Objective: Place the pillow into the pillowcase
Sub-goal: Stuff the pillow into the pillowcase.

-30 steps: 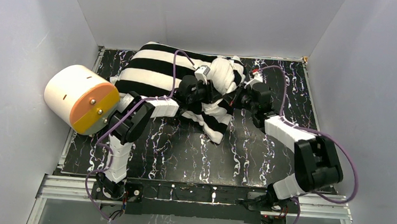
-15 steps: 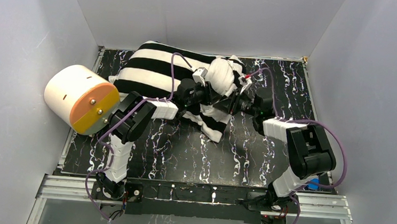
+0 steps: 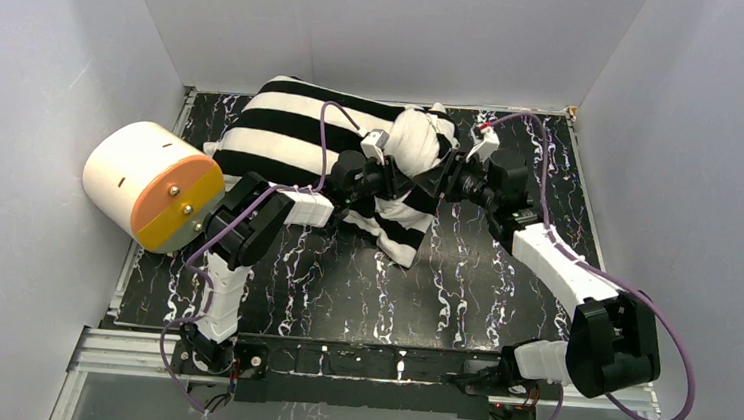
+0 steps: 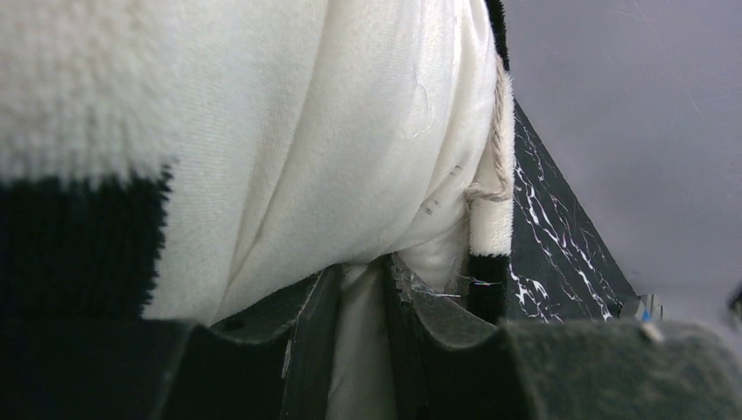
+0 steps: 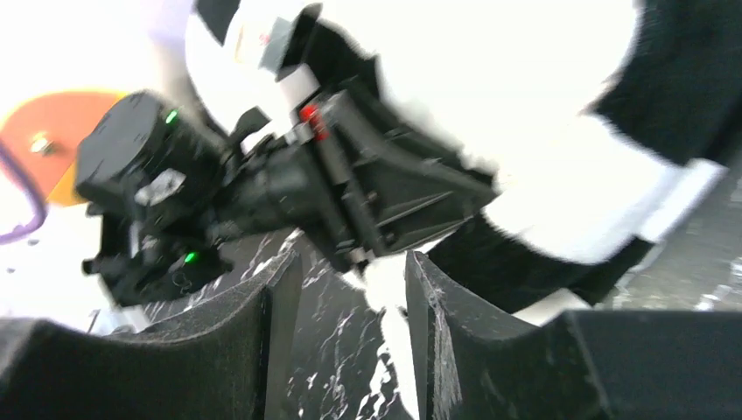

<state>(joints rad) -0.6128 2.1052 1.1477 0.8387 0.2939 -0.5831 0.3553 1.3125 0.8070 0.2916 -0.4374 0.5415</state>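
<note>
Top external: the pillowcase [image 3: 289, 128] is seen lying along the far left of the marbled tabletop [image 3: 343, 278], filled out and plump, with its open end bunched toward the middle. The pillow [image 3: 416, 138] is mostly covered; only a white bulge is exposed at that open end. The left gripper [image 3: 397, 180] is buried in fabric at the mouth, and its jaws cannot be read from here. The right gripper [image 3: 437, 182] is placed just beside it on the right, facing it. A cream cylinder [image 3: 149, 184] with an orange face is seen at the table's left edge, near the pillowcase's near-left corner. Left wrist: the left fingers [image 4: 306, 324] are pressed onto a fold of smooth white pillow fabric, which is pinched between them. Fuzzy black-and-white pillowcase is seen on the left, its frayed hem on the right, and tabletop beyond. Right wrist: the view is blurred. The right fingers [image 5: 262, 332] are spread apart and nothing is clamped; tabletop and a white strip are seen through the gap. The left gripper's black body is seen just ahead, against the white bulge and the stripes.
</note>
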